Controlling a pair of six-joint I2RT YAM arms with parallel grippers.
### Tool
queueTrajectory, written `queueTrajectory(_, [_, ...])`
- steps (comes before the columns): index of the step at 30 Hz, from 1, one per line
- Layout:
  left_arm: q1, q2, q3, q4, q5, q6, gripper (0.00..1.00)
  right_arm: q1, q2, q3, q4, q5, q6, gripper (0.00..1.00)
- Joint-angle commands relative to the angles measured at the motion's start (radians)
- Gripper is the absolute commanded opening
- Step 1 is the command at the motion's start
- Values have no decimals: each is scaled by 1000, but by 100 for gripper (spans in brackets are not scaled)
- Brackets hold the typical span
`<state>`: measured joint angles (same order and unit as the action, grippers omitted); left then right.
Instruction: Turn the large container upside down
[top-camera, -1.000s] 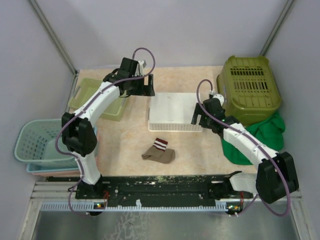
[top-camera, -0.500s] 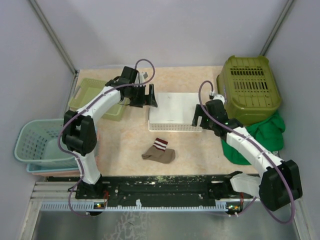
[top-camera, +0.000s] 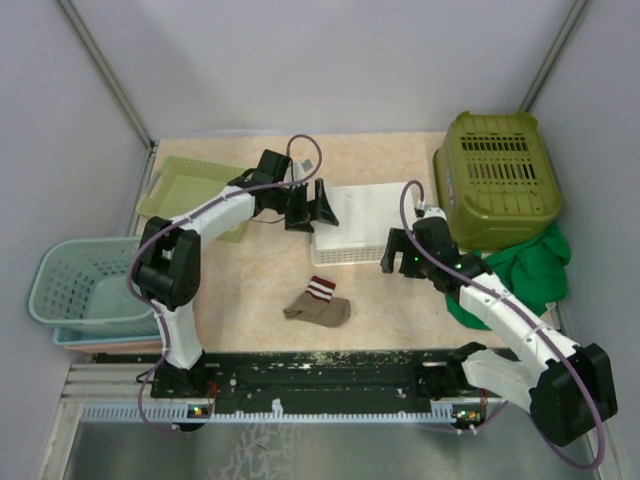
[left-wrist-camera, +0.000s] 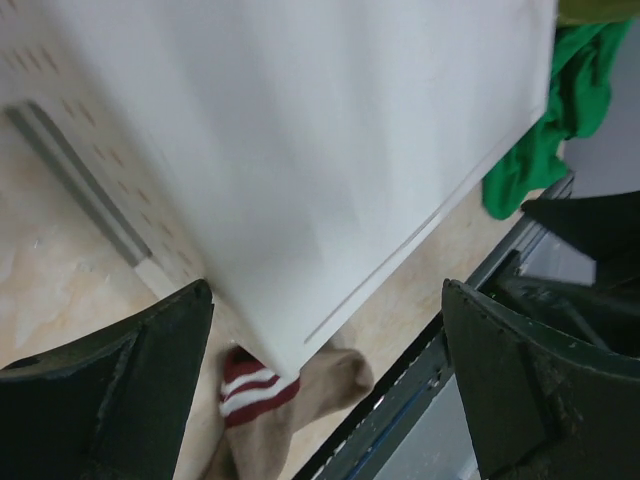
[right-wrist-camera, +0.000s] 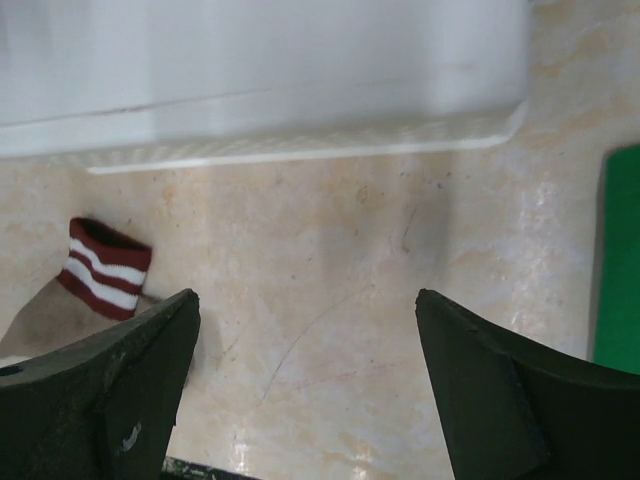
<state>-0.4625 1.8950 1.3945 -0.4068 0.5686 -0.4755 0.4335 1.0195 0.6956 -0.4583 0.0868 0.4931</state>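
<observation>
Container (top-camera: 358, 215) is seen lying bottom-up in the middle of the table (top-camera: 250, 290), with left tool (top-camera: 312, 207) and right tool (top-camera: 399, 255) spread wide and empty at its ends; the flip is judged done, and only a clear withdrawal is called for.

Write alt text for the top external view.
A white container lies flat side up at centre, the open left gripper at its left edge and the open right gripper at its near right corner. A striped sock lies below it in frame.
</observation>
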Motion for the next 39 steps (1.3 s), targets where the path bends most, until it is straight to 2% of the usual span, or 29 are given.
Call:
queueTrajectory(1, [-2, 28, 164, 70, 27, -24, 99, 74, -15, -26, 43, -13, 70, 89])
queueTrajectory(7, [33, -12, 325, -128, -156, 101, 99, 114, 54, -57, 193, -13, 122, 82])
queueTrajectory(11, [57, -100, 303, -187, -270, 131, 99, 116, 213, 13, 303, -15, 87, 65])
queueTrajectory(14, [74, -195, 223, -181, -347, 131, 99, 114, 364, 119, 343, 23, 96, 52])
queueTrajectory(20, [94, -360, 83, -147, -436, 137, 99, 5, 732, 471, 325, 60, 54, 50])
queueTrajectory(25, [99, -416, 35, -165, -496, 170, 99, -57, 914, 750, 215, 73, 36, 51])
queueTrajectory(27, [100, -437, 14, -159, -518, 186, 99, -57, 914, 771, 221, 64, 32, 51])
queueTrajectory(33, [101, -477, -46, -106, -596, 217, 99, -32, 870, 675, 311, -8, 44, 52])
queueTrajectory(39, [102, -465, -23, -130, -601, 221, 100, 5, 949, 739, 308, -23, 44, 53])
